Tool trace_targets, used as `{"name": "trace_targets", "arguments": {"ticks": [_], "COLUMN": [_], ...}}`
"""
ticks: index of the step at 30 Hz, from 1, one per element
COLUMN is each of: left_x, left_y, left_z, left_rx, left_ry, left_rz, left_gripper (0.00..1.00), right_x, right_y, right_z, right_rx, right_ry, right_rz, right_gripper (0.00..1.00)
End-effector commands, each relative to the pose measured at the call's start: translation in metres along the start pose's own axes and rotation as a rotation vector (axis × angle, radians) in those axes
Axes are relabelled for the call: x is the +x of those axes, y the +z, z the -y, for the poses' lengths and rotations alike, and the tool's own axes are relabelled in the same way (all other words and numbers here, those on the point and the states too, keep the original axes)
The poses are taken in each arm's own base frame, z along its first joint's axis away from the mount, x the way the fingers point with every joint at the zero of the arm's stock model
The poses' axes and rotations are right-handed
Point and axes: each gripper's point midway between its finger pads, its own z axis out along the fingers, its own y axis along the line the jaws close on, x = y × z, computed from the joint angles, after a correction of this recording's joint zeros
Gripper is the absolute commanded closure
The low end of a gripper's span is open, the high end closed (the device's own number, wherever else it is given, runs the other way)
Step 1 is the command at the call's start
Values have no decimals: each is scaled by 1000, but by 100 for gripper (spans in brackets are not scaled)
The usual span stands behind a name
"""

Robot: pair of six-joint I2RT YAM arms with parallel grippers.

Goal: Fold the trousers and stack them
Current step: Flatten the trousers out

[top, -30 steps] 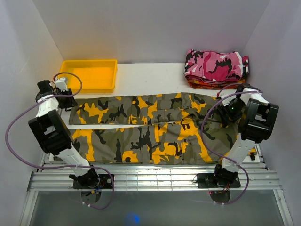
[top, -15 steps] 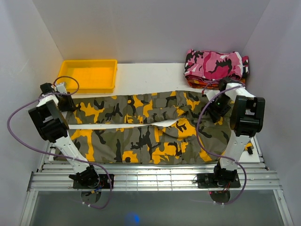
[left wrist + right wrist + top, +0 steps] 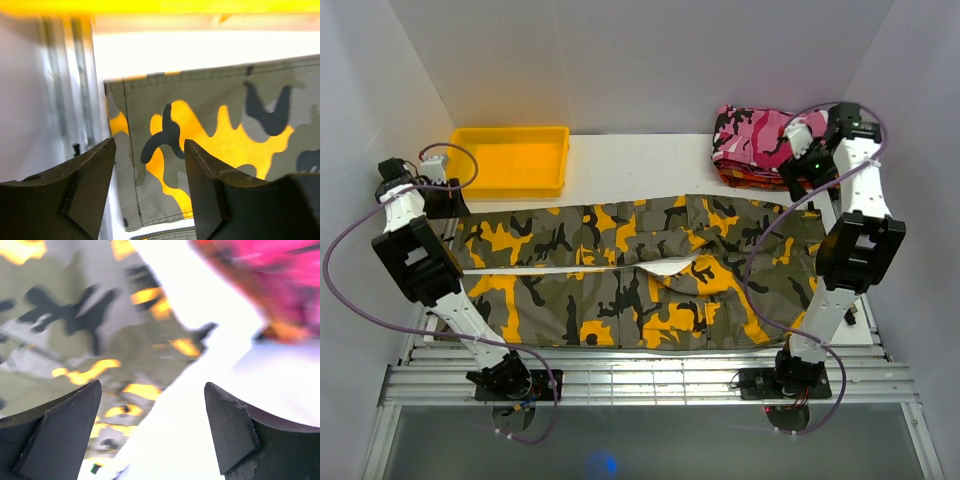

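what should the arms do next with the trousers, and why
Probably lower the left end effector and right end effector onto the far leg's outer edge and pinch it, to fold it over the near leg. The trousers lie flat, legs side by side, and both end effectors hover open, holding nothing.

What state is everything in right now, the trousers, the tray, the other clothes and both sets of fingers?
trousers: spread flat, unfolded, legs side by side, not held.
yellow tray: empty.
pink camouflage garment: folded, on top of the orange-red garment.
orange-red garment: folded, bottom of that pile.
left fingers: open, empty, above a leg hem.
right fingers: open, empty, near the waist end.
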Motion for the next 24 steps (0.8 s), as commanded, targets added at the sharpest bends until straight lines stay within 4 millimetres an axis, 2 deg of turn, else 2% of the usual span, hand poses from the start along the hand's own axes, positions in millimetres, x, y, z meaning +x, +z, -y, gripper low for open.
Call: {"name": "trace_targets", "arguments": {"ticks": [1,4,8,9,12,13,14,16,17,18,20,22,24], "left_x": [-55,-62,-60,-59,-42,-24,-21,-9,0,5,12,12,-3], "left_y": [-54,-64,-68,-70,-75,-70,-76,-77,-76,-77,-77,-75,-71], "left_z": [22,36,54,63,86,93,97,101,103,105,104,102,94], "left_rx": [41,105,208,254,336,364,361,361,360,363,354,339,319], "left_ry": [154,189,259,268,317,310,351,361,357,357,359,351,345], "left_rz": [144,159,158,174,199,176,188,170,154,141,121,122,148], "left_gripper": [32,28,27,27,27,27,27,27,27,27,28,29,29], "right_x": [-9,-9,-4,-3,3,6,19,30,31,45,55,56,49], "right_y": [-48,-54,-42,-40,-34,-33,-31,-28,-33,-23,-19,-16,-7], "right_z": [3,6,14,10,-1,-3,-15,-24,-21,-32,-33,-28,-21], "right_rx": [-15,-11,-15,-39,-86,-81,-94,-85,-31,-59,-51,-43,-55], "right_ry": [-30,-38,-38,-27,-3,-4,2,-8,-24,-13,-14,-19,-20], "right_rz": [70,97,84,74,49,47,20,7,12,-28,-63,-74,-57], "right_gripper": [11,7,2,2,2,2,2,3,3,3,5,7,9]}}
